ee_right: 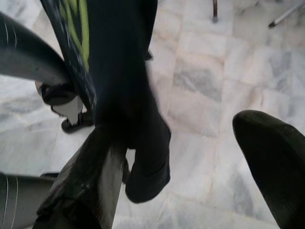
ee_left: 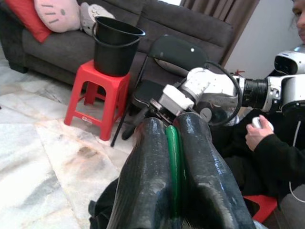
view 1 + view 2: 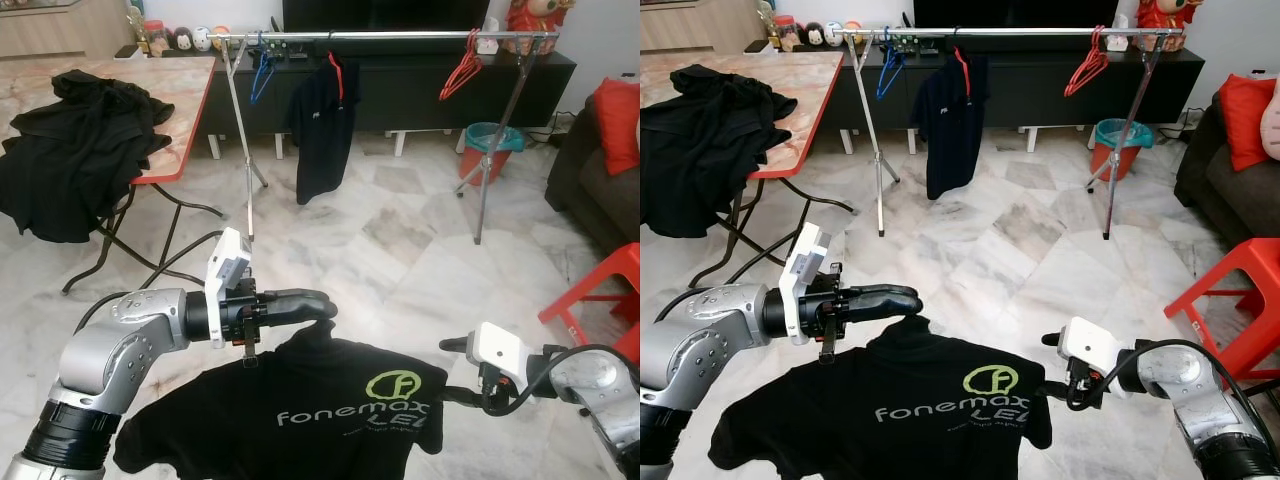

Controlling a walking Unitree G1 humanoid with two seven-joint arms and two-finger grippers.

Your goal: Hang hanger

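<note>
The left gripper [image 3: 300,305] pinches the thin green hanger [image 2: 172,157] at the collar of the soft, floppy black printed T-shirt [image 3: 310,405] – light, prone to swing – while the right gripper [image 3: 1055,388], fingers spread, hovers at its sleeve; silver clothes rail [image 3: 380,36] at twelve o'clock.

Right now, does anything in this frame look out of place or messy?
Yes. A heap of black clothes spills over the edge of the table instead of hanging on the rack. The left gripper holds a black T-shirt on a green hanger, not yet hung.
</note>
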